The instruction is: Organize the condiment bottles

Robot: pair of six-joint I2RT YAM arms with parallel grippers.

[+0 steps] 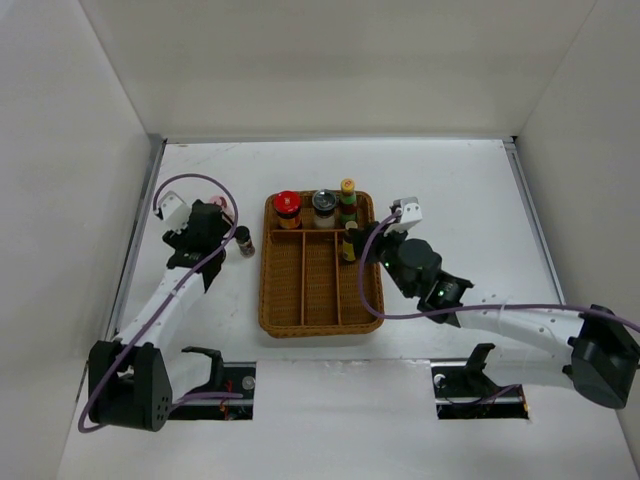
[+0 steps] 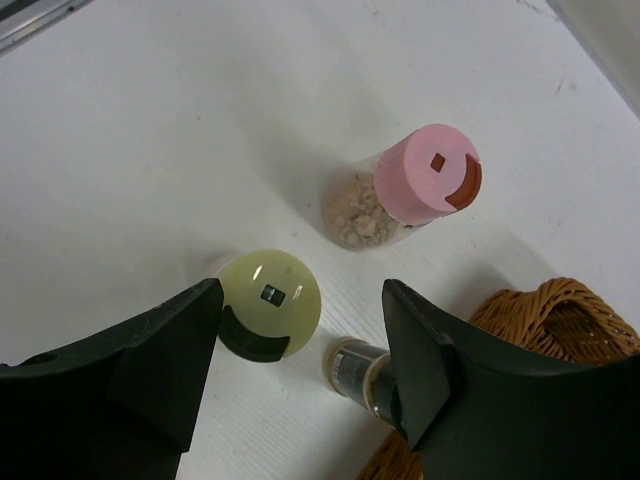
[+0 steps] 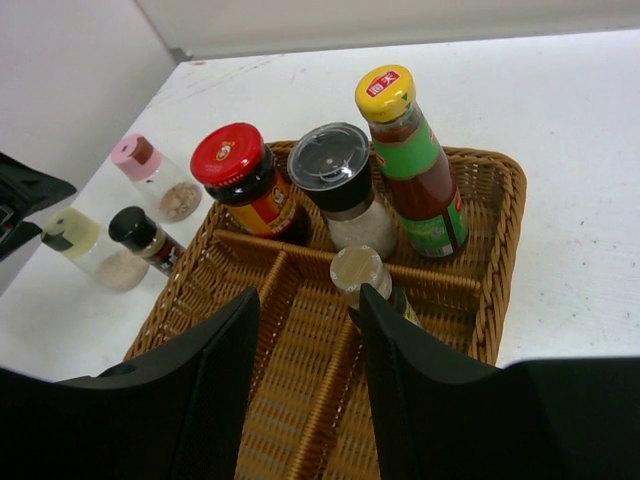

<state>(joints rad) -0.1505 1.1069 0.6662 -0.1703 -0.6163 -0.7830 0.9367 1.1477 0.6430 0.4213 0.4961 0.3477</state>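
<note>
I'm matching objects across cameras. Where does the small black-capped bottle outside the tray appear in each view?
Top external: the small black-capped bottle stands just left of the wicker tray.
Left wrist: bottom centre, partly hidden behind one finger.
Right wrist: far left, beside the tray's outer wall.
Shared landmark: the wicker tray, at the lower right in the left wrist view and centre in the right wrist view.

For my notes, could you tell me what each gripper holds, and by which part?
Neither holds anything: left gripper open over the pale-green-lidded jar, right gripper open near the silver-capped bottle.
</note>
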